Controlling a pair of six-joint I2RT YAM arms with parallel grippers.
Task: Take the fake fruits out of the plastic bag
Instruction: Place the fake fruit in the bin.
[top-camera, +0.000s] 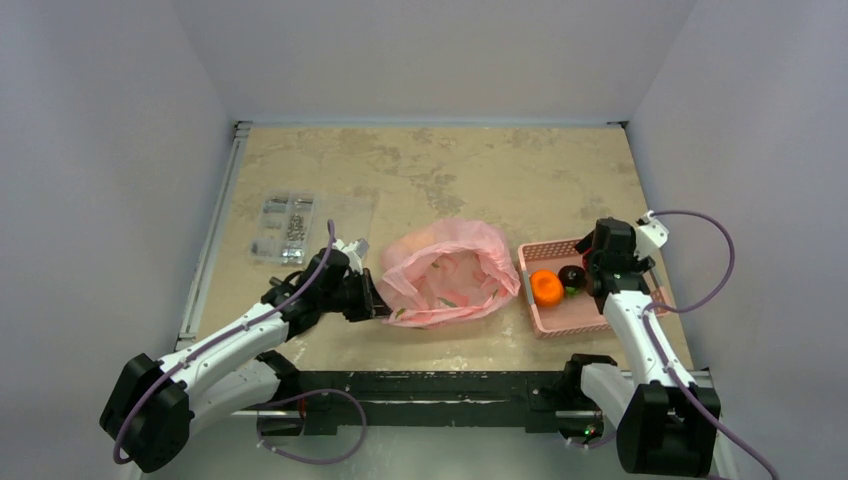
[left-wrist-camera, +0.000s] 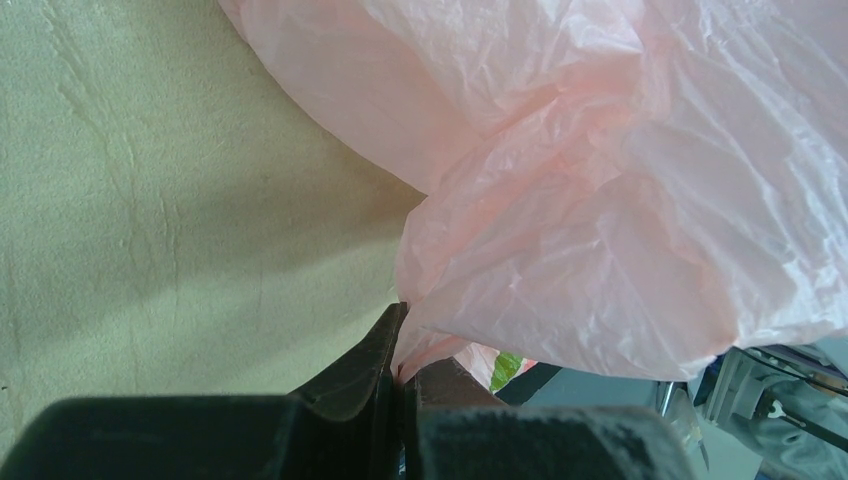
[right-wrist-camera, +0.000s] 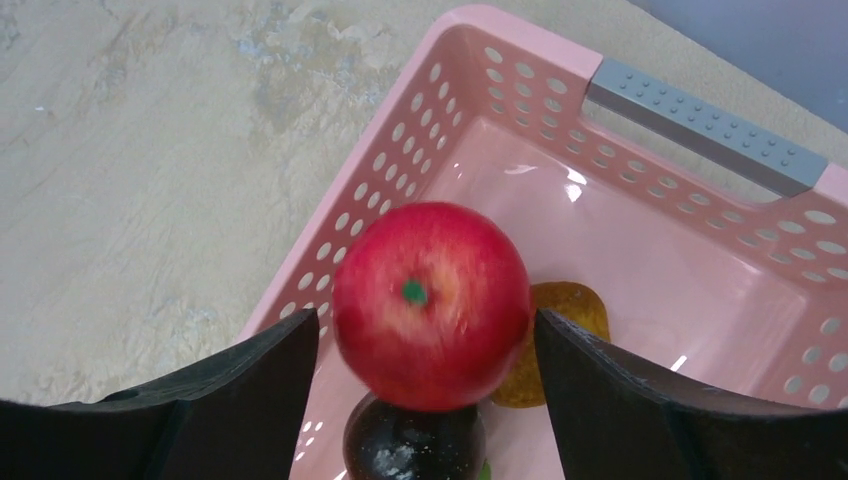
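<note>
left arm: reaches in low from the near left edge toward the bag
left gripper (left-wrist-camera: 403, 350): clamped tight on a fold of the plastic bag (left-wrist-camera: 600, 200) at its near left rim; pink film is pinched between the 2 dark fingers
plastic bag: lies mid-table, crumpled, mouth gaping upward, just left of the basket; contents show only as vague shapes through the film, cannot tell which fruits
right arm: comes up from the near right corner, wrist over the basket
right gripper (right-wrist-camera: 425, 318): jaws wide, hanging above the far part of the basket, touching nothing
red apple (right-wrist-camera: 430, 300): between the 2 fingers with a gap on each side, slightly blurred, green stem dot facing the wrist camera; cannot tell if it rests on anything
dark plum (right-wrist-camera: 415, 440): in the basket, directly under the apple in the wrist view
brown kiwi (right-wrist-camera: 565, 340): on the basket floor, just beside the plum, partly hidden by the apple
orange (top-camera: 546, 287): in the basket, left part, next to the plum
basket (right-wrist-camera: 400, 170): rigid pink, perforated walls, grey handle (right-wrist-camera: 705, 125) on the right rim; sits right of the bag
clear packet (top-camera: 290, 228): small metal parts inside, far left, well apart from the bag
table (top-camera: 450, 170): beige mottled top
</note>
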